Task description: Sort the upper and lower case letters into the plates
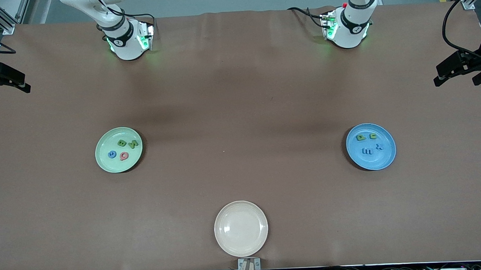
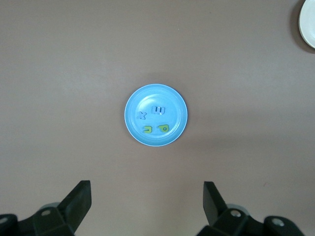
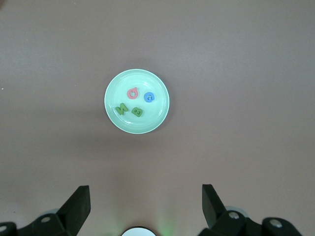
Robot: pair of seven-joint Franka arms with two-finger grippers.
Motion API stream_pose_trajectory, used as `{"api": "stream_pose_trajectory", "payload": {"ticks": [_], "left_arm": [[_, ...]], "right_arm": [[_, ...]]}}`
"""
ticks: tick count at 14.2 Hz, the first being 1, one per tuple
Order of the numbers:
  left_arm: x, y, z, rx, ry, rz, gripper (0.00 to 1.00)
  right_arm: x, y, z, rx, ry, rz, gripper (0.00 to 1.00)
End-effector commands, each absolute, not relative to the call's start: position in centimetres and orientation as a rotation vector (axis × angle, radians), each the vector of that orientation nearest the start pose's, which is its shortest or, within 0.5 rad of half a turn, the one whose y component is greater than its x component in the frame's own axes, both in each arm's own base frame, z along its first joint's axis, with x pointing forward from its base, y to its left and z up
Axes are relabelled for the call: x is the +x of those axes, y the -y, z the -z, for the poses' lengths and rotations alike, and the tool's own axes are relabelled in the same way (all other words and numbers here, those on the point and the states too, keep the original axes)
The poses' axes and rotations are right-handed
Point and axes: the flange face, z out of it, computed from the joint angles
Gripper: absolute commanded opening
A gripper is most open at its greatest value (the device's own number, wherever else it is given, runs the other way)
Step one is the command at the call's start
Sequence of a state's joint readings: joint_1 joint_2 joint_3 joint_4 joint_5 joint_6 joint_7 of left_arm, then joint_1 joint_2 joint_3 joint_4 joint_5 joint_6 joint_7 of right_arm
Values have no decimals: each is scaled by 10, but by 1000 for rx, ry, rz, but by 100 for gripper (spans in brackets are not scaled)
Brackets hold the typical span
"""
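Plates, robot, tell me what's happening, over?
Left gripper open, high over blue plate. Right gripper open, high over green plate. Four letters in each. Cream plate bare. Nothing blocking.

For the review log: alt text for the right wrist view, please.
A pale mint green plate on the brown table holds four small letters: one pink, one blue, two green. The right tool hangs open above it, holding nothing.

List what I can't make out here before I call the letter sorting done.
- Letters in the green plate and blue plate: for some, hard to tell upper from lower case.
- Left claw and right claw: open, tips showing, bodies cut off by wrist view edges.
- Cream plate: cropped in left wrist view.
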State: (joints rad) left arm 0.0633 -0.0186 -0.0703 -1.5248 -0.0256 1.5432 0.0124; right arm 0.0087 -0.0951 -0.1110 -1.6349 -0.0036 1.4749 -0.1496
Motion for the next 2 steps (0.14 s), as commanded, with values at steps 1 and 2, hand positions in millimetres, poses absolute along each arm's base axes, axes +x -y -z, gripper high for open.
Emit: {"api": "stream_pose_trajectory", "payload": {"ticks": [1, 2], "left_arm": [[544, 9, -661, -3170, -37, 63, 100], [544, 9, -661, -3170, -42, 63, 100]], "right_arm": [[503, 56, -638, -3095, 61, -91, 100], [503, 56, -638, -3095, 63, -91, 100]]}}
